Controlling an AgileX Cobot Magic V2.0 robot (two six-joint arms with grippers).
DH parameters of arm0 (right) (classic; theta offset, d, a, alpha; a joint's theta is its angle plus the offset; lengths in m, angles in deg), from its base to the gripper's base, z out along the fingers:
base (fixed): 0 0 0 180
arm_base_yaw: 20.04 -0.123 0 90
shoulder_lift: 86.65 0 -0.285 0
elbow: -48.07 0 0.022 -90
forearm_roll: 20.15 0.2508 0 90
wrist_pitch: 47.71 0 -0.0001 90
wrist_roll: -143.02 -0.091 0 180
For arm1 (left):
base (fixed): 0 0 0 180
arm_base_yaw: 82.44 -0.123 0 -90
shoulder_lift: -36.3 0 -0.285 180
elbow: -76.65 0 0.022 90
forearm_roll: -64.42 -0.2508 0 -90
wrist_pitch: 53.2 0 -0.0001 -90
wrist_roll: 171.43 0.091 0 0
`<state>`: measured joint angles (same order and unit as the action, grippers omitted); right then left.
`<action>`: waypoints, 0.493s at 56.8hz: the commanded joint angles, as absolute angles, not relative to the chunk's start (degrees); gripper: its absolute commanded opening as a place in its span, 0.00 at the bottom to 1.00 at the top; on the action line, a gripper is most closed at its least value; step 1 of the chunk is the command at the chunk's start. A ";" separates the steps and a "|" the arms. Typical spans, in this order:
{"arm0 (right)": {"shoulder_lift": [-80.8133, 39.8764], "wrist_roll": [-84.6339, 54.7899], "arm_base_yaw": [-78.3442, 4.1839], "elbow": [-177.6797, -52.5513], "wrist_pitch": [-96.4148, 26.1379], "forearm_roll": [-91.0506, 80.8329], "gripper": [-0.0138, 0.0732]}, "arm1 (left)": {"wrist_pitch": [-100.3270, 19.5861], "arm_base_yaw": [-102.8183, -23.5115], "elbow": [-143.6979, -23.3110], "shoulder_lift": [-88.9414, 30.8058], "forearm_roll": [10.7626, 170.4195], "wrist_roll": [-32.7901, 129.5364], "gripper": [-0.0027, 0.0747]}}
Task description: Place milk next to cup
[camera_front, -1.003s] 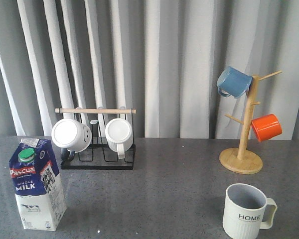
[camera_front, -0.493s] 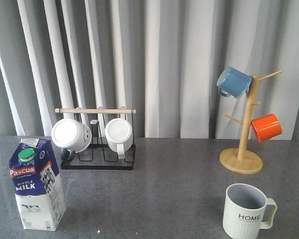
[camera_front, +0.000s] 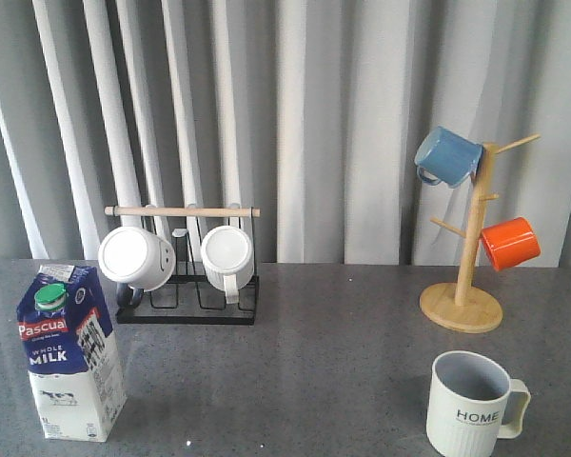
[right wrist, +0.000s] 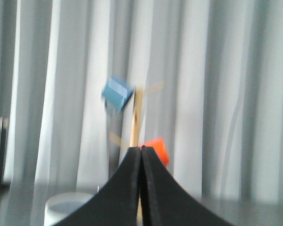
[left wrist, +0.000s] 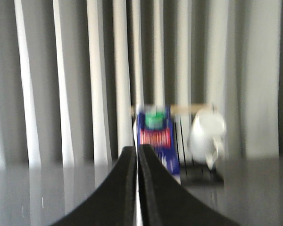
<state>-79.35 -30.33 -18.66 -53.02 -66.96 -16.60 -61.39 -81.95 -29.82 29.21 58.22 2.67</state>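
Note:
The milk (camera_front: 69, 352), a tall blue-and-white carton with a green cap, stands upright at the front left of the table. It also shows, blurred, in the left wrist view (left wrist: 156, 139), some way ahead of my left gripper (left wrist: 137, 148), which is shut and empty. The cup (camera_front: 471, 404), a pale ribbed mug lettered "HOME", stands at the front right with its handle to the right. Its rim shows in the right wrist view (right wrist: 66, 207), beside my right gripper (right wrist: 141, 149), which is shut and empty. Neither gripper shows in the front view.
A black wire rack (camera_front: 186, 290) with a wooden bar holds two white mugs (camera_front: 136, 257) at the back left. A wooden mug tree (camera_front: 466, 286) at the back right carries a blue mug (camera_front: 447, 157) and an orange mug (camera_front: 509, 243). Grey curtains hang behind the table.

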 commanded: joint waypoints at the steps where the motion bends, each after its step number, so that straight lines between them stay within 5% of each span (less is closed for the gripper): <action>1: -76.05 -30.65 -18.66 -57.54 -79.13 -14.08 0.15 | -72.61 -81.83 -40.29 24.67 57.74 9.04 0.03; 8: -62.96 -29.32 -18.66 -71.00 -73.08 -13.21 0.15 | -68.01 -81.83 -54.50 10.54 58.02 13.66 0.03; 17: -42.23 -25.33 -18.66 -90.55 -52.73 -13.01 0.15 | -47.79 -80.95 -71.75 -9.26 62.84 8.57 0.03; 28: -28.25 -25.70 -18.66 -98.65 -43.78 -11.26 0.15 | -42.22 -80.48 -76.97 -22.88 67.43 5.98 0.03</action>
<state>-32.04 -26.26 -18.66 -95.37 -43.75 -12.21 -40.07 -80.83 -74.20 -18.30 65.35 7.47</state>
